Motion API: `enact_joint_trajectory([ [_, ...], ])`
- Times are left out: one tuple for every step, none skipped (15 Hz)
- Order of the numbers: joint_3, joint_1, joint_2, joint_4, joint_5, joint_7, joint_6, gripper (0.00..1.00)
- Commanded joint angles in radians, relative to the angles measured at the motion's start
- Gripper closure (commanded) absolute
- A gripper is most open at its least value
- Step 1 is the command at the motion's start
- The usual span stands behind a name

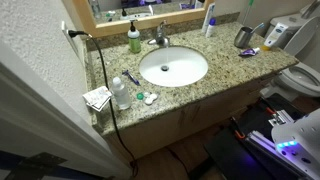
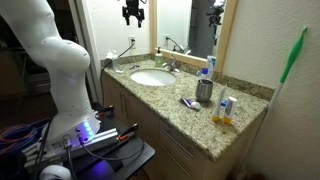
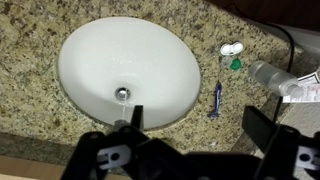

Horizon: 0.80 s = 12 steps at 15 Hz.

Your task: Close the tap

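The tap [image 1: 158,35] is a small chrome faucet at the back rim of the white oval basin [image 1: 190,76], next to a green soap bottle [image 1: 134,40]. It also shows in an exterior view [image 2: 172,65] behind the basin [image 2: 140,80]. My gripper [image 2: 133,13] hangs high above the counter, well clear of the tap. In the wrist view its two dark fingers are spread wide apart and empty [image 3: 198,125], looking down on the basin [image 3: 90,50] and the granite counter. The tap is partly in the wrist view.
A blue razor [image 3: 216,100], a green-and-white small item [image 3: 234,55] and a clear bottle [image 3: 275,75] lie beside the basin. A metal cup [image 1: 243,37], a black cable [image 1: 100,70] and papers [image 1: 97,97] are on the counter. A toilet [image 1: 300,78] stands beside it.
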Motion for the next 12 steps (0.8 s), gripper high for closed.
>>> enact_joint_trajectory([
  [0.008, -0.009, 0.001, 0.003, 0.002, -0.001, -0.003, 0.0],
  [0.009, -0.01, 0.001, 0.004, 0.009, 0.012, -0.009, 0.0],
  [0.014, -0.014, -0.001, 0.003, -0.006, 0.037, -0.004, 0.0],
  [0.02, -0.019, -0.003, -0.003, -0.02, 0.068, 0.014, 0.0],
  [0.026, -0.024, -0.005, -0.007, -0.03, 0.108, 0.028, 0.0],
  [0.027, -0.024, -0.005, -0.008, -0.017, 0.144, 0.039, 0.0],
  [0.022, -0.017, -0.004, -0.01, 0.018, 0.152, 0.059, 0.0],
  [0.02, -0.015, 0.0, 0.003, -0.003, 0.121, 0.023, 0.0],
  [0.022, -0.016, 0.0, 0.003, 0.003, 0.136, 0.032, 0.0],
  [0.023, -0.016, 0.0, 0.003, 0.005, 0.143, 0.035, 0.0],
  [0.023, -0.016, 0.0, 0.003, 0.006, 0.146, 0.036, 0.0],
  [0.029, -0.025, 0.002, 0.021, -0.033, 0.178, -0.041, 0.0],
])
